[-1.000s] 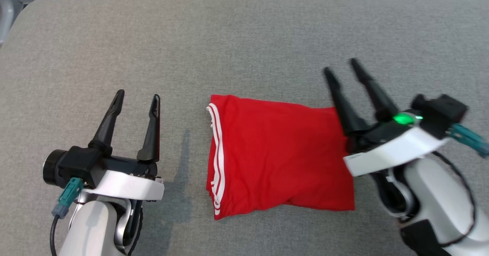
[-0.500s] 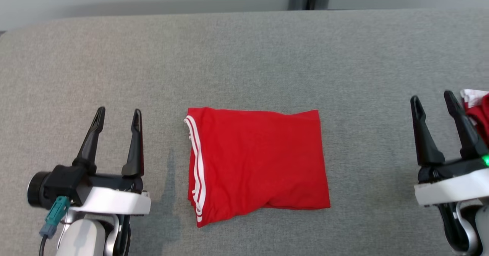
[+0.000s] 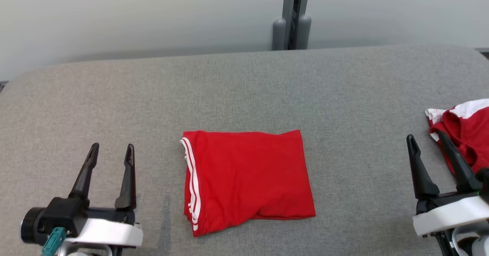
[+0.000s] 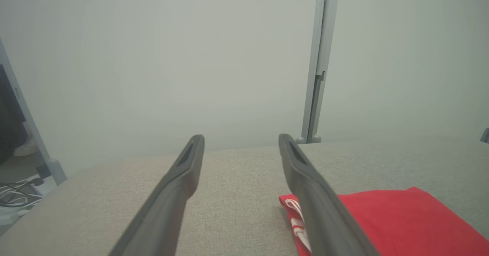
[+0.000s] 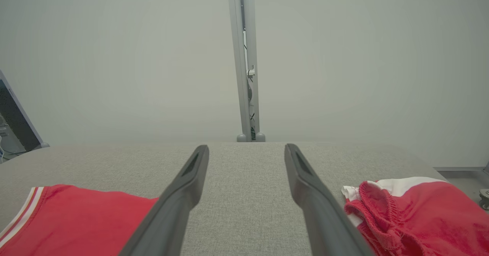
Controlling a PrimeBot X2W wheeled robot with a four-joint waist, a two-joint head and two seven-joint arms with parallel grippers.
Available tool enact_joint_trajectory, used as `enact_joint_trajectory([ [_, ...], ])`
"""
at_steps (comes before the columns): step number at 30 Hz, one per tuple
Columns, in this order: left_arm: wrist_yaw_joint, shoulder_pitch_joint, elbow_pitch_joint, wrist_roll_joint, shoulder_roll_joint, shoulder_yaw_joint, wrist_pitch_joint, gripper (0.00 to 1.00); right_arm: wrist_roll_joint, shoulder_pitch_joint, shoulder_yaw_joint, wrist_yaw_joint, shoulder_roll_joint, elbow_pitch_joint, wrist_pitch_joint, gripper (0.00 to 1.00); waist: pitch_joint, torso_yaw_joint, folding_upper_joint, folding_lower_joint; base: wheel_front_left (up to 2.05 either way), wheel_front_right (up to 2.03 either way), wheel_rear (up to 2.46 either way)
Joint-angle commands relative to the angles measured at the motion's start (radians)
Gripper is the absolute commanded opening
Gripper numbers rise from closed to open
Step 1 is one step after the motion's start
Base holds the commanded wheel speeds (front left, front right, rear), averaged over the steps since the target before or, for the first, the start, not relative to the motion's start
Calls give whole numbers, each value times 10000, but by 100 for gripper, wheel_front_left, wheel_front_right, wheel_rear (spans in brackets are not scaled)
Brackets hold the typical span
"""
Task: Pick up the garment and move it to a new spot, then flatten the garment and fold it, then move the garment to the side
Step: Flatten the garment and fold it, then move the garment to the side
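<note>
Head view: we see the folded red garment (image 3: pixel 246 179) centred on the table (image 3: pixel 244 80), left claw (image 3: pixel 112 146) at 8 o'clock, right claw (image 3: pixel 426 135) at 4, both spread apart, empty | Left wrist: garment at 5 o'clock | Right wrist: garment at 7; we'd pinch every layer before sliding it sideways.

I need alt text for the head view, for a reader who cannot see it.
A folded red garment with white stripes lies in the middle of a grey padded surface. The open left gripper and open right gripper flank it, both empty; a second red and white garment lies crumpled at the right edge.
</note>
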Motion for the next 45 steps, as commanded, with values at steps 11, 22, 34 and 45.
enact_joint_trajectory([
  [11,-38,1049,-181,-91,542,196,110,100,-118,912,-309,2,83,229,404,100,-1179,76,0,0,0,0,0],
  [22,143,1644,-502,-37,666,81,406,100,-218,1546,-458,2,216,47,686,100,-1548,103,0,0,0,0,0],
  [34,281,1778,-749,-126,736,49,662,100,-332,1623,-487,2,243,-258,835,100,-1551,158,0,0,0,0,0],
  [45,428,1852,-877,-220,753,37,806,100,-433,1640,-571,2,276,-529,884,100,-1497,126,0,0,0,0,0],
])
